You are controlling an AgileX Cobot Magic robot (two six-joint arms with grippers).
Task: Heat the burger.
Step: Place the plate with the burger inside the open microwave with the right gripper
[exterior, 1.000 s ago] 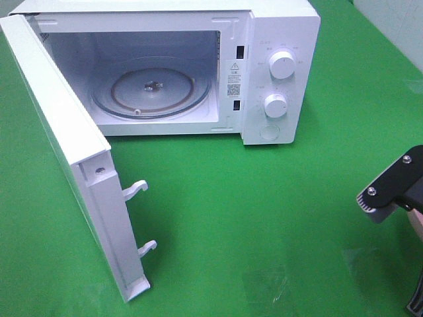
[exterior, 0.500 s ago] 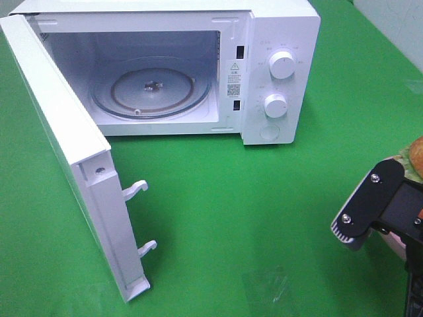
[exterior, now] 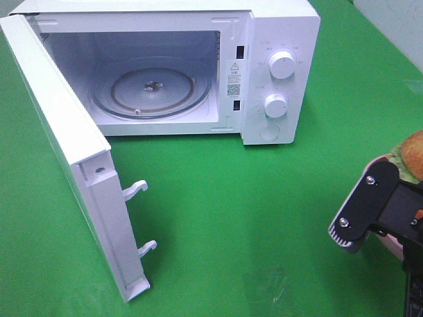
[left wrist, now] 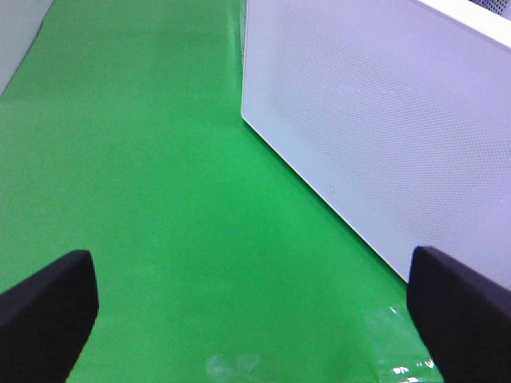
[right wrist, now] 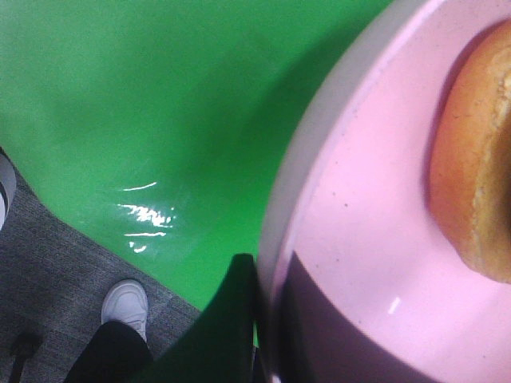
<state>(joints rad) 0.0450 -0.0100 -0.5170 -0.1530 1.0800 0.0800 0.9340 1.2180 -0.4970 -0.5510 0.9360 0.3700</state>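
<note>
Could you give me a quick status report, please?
Left gripper open, holding nothing. Right gripper shut on pink plate rim, burger on the plate. Microwave door open, nothing seen in the way.

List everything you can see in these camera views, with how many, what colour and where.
microwave: one, white, back of the table, door swung open
glass turntable: one, clear, inside the microwave
knobs: two, white, on the microwave's control panel
burger: one, golden-brown bun, on the plate
plate: one, pink, held at the table's right edge
table cover: one, green, under everything
shoe: one, white, on the grey floor
right tool: one, black, shut on the plate's rim
</note>
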